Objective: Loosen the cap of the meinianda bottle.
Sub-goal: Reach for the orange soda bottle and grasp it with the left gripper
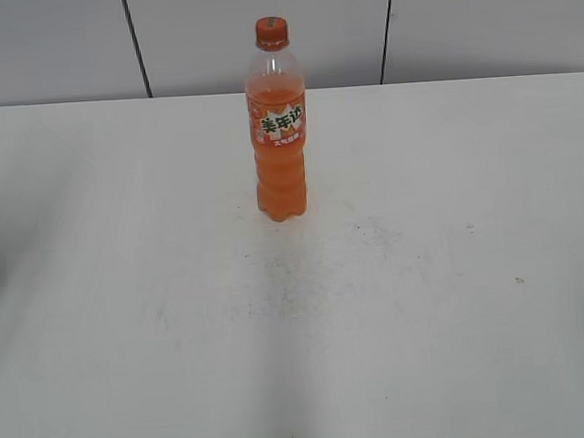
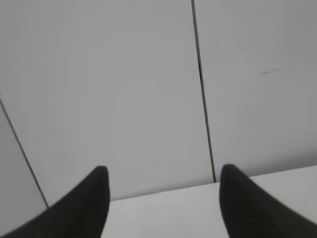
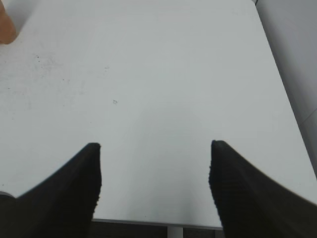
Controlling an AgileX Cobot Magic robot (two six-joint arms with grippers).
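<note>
Meanwhile, with the tall clear plastic meinianda bottle (image 1: 278, 130) of orange soda standing untouched mid-worktop (image 1: 458, 298), small ribbed orange cap (image 1: 271, 27) apparently unloosened, left tool (image 2: 163, 176) and right tool (image 3: 154, 146) are hanging spread and empty, likely awaiting the approach.

The meinianda bottle (image 1: 279, 150) is clear, glossy plastic; its cap (image 1: 271, 28) is ribbed orange plastic. The table (image 1: 428, 300) looks matt white, faintly scuffed.

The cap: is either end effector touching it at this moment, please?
Apart. The exterior view shows the cap on the meinianda bottle with no end effector near.
</note>
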